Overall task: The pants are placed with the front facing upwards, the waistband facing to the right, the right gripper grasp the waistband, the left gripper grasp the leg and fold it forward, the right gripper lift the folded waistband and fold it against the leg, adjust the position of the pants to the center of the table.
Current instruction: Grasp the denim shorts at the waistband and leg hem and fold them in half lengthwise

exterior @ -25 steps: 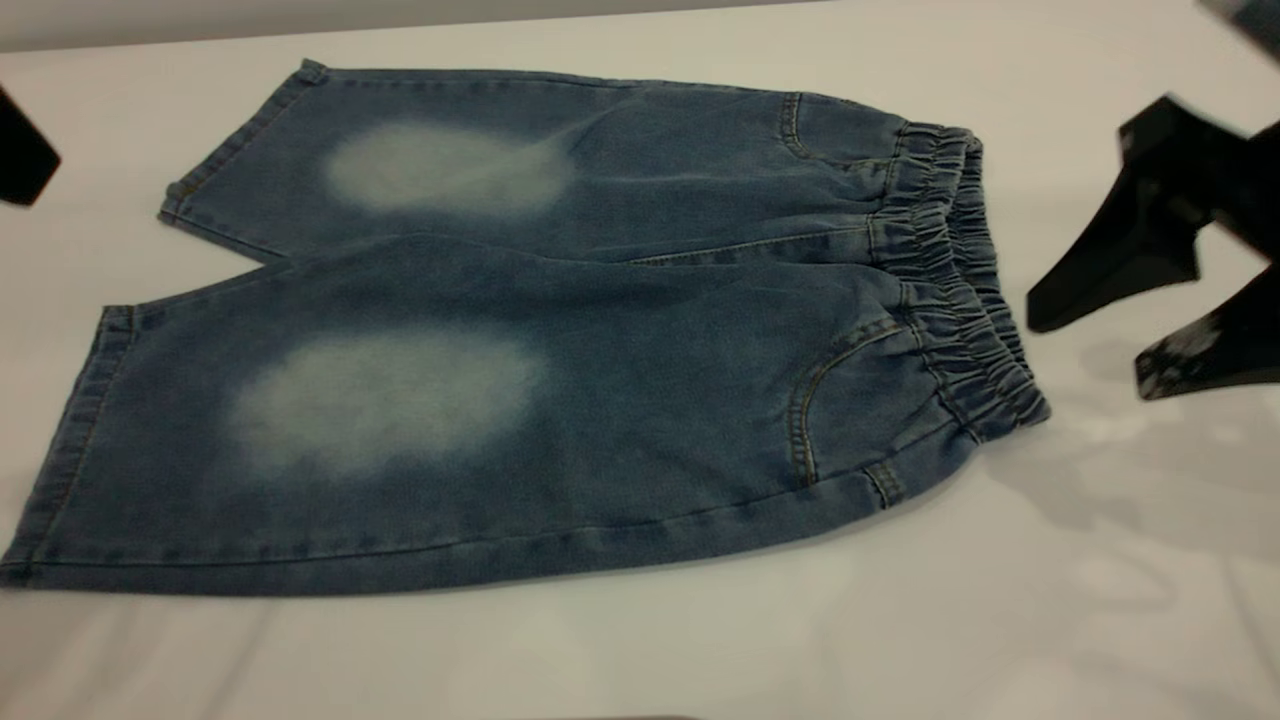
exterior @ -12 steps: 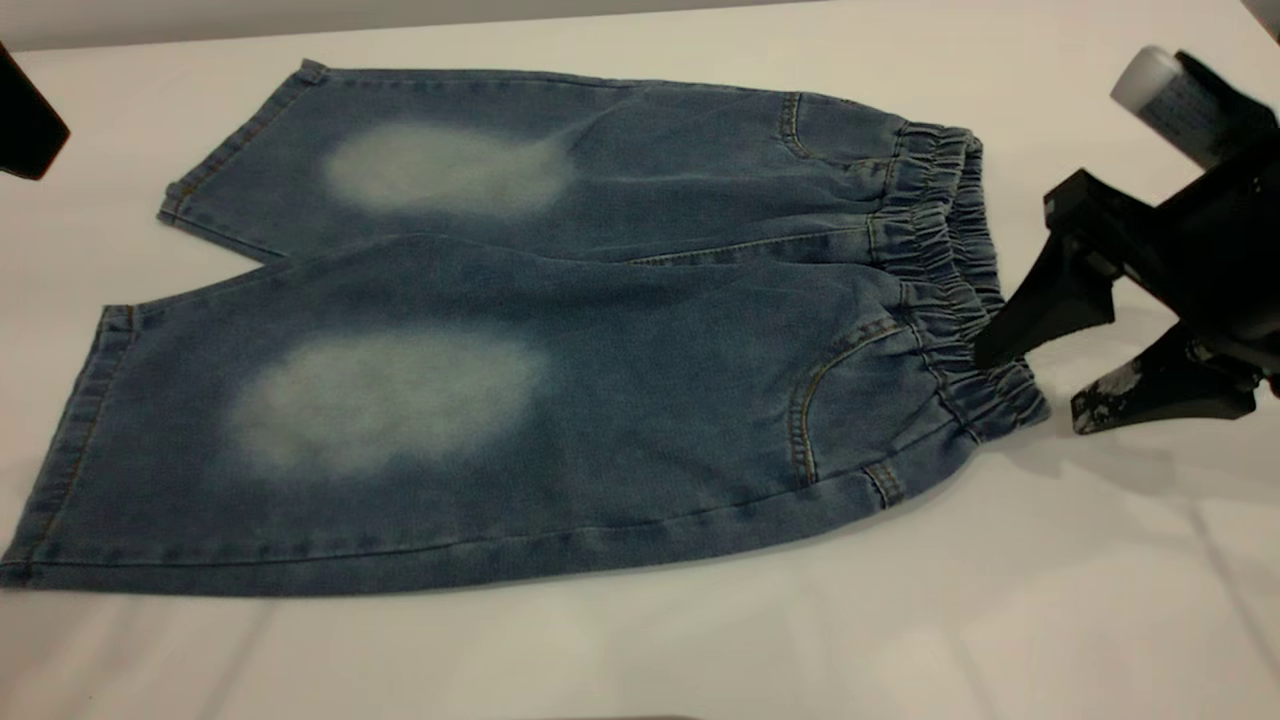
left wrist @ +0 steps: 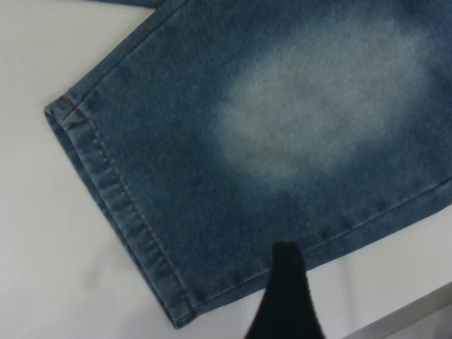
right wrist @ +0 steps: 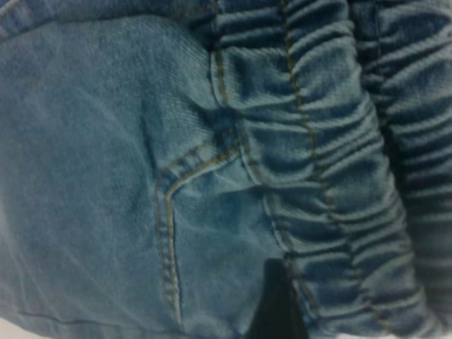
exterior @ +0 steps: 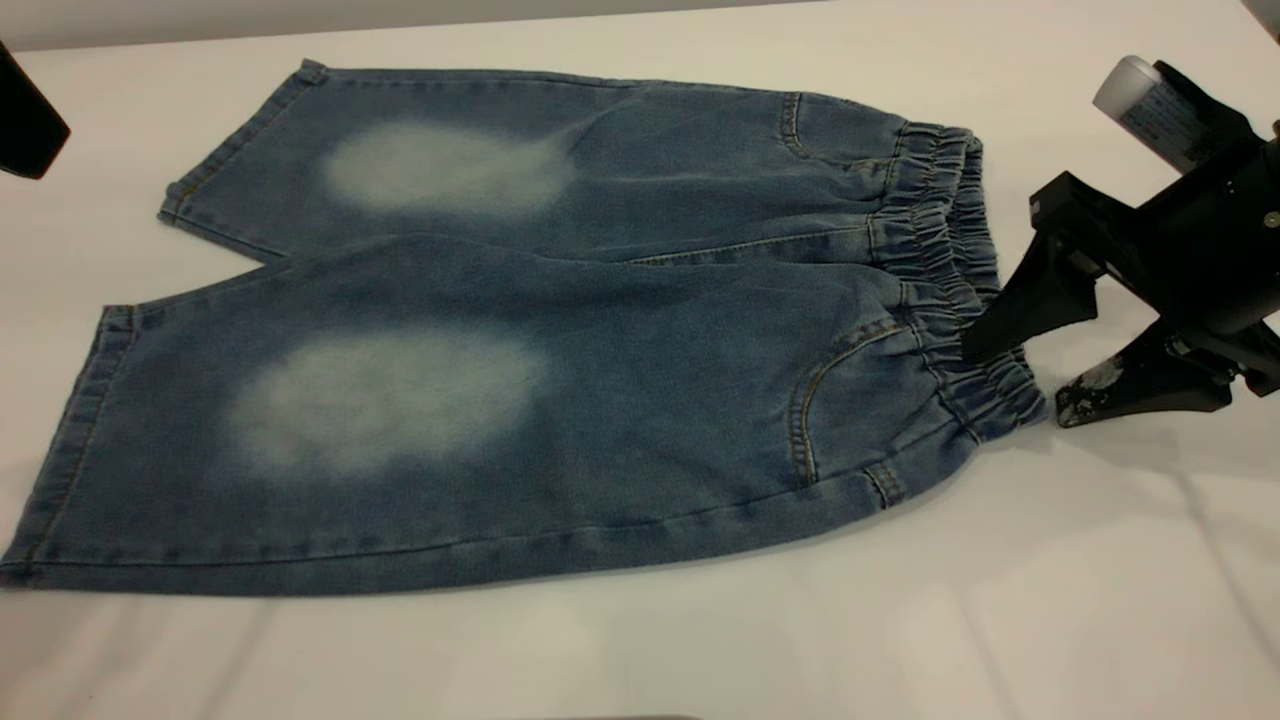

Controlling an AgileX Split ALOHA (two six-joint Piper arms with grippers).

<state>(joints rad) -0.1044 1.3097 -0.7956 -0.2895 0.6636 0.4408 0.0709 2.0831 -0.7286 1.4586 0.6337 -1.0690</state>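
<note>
The right tool (exterior: pixel 1015 382) sits low at the right side, tipped down and pointing left. Its two black fingers are spread apart — the far finger (exterior: pixel 1030 305) reaches out further, and the near finger (exterior: pixel 1140 385) has pale scuffs on it. Behind them is the black body with a grey round part on top. In the right wrist view only one dark fingertip (right wrist: pixel 277 304) shows.

The left tool (exterior: pixel 25 125) shows just as a dark bit at the far left edge. In the left wrist view one black finger (left wrist: pixel 282 300) pokes in — the other is hidden.
</note>
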